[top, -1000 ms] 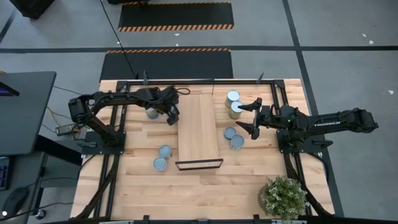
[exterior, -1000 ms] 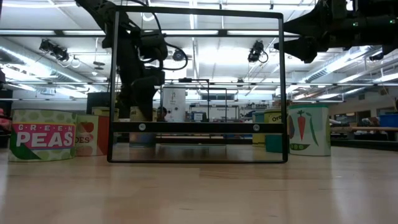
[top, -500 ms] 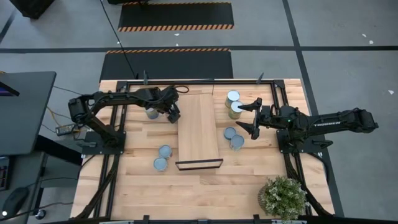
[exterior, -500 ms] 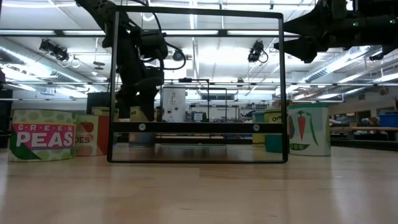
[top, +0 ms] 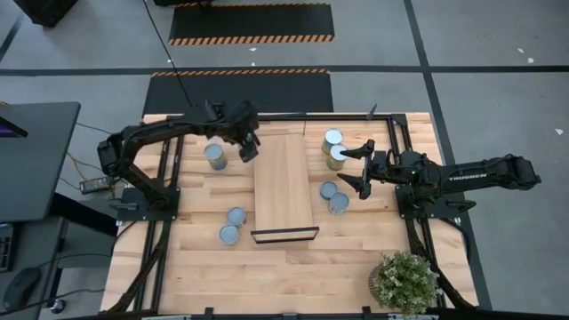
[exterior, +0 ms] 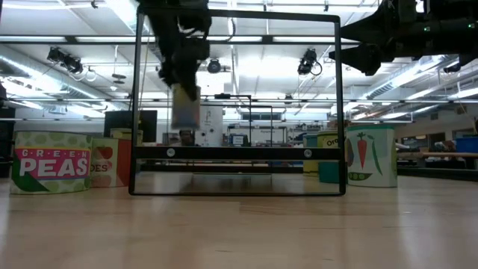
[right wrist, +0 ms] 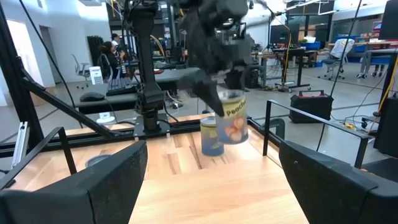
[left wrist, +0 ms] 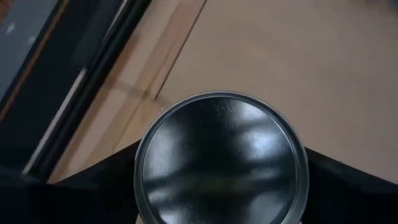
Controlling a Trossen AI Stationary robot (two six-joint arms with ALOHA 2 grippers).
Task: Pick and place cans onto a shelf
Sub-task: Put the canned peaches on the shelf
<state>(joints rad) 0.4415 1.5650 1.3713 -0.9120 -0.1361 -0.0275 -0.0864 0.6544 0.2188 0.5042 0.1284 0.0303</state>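
Observation:
My left gripper (top: 246, 144) is shut on a can (left wrist: 221, 158) with a silvery top, held in the air beside the far left corner of the shelf (top: 283, 182), a long light-wood board with a black frame (top: 284, 236) at its near end. The low view (exterior: 185, 107) and the right wrist view (right wrist: 233, 121) show this can clear of the table. Another can (top: 214, 156) stands on the table just left of it. My right gripper (top: 358, 166) is open and empty right of the shelf, between two pairs of cans (top: 336, 145) (top: 333, 196). My left gripper pinches the can's two opposite sides just under its top rim (left wrist: 138, 167) between its two fingers (left wrist: 93, 186). The fingers come from above, pointing down. The can hangs about upright, lifted clear of the table.
Two more cans (top: 233, 225) stand on the table left of the shelf's near end. A potted plant (top: 404, 283) sits at the near right corner. Black rails (top: 396, 151) run along the table's sides. In the low view, labelled cans (exterior: 51, 162) (exterior: 367, 155) stand beside the frame.
My left gripper has risen and gone a little toward the far edge and the shelf, taking one can with it. That can stood on the table and is now lifted clear. The can beside it has stayed in place and now shows fully.

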